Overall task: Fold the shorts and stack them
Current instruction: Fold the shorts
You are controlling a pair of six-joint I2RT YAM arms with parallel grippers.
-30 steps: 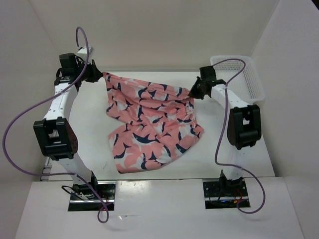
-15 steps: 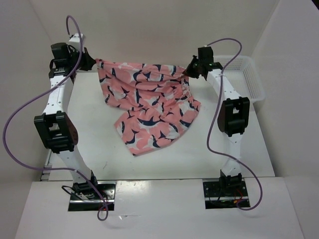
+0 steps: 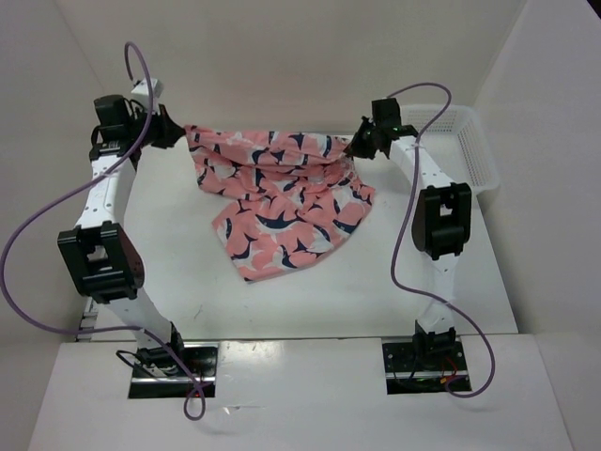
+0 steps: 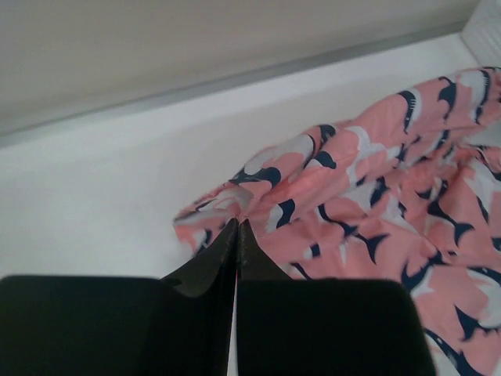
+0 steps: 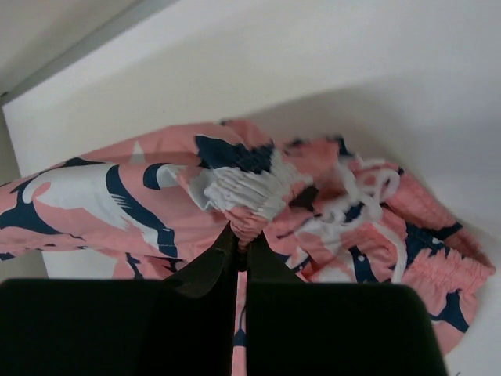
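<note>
Both the left hand (image 3: pixel 174 132) and the right hand (image 3: pixel 356 148) are clamped on the shorts (image 3: pixel 282 202), stretched along the far edge of the desk (image 3: pixel 169 244), legs trailing toward its middle; spreading seems under way; the next move likely calls for lowering them flat and even.

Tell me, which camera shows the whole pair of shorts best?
The top external view: the shorts show whole, edge to edge. The left wrist view shows only a pinched corner and nearby fabric; the right wrist view, only a bunched edge.
</note>
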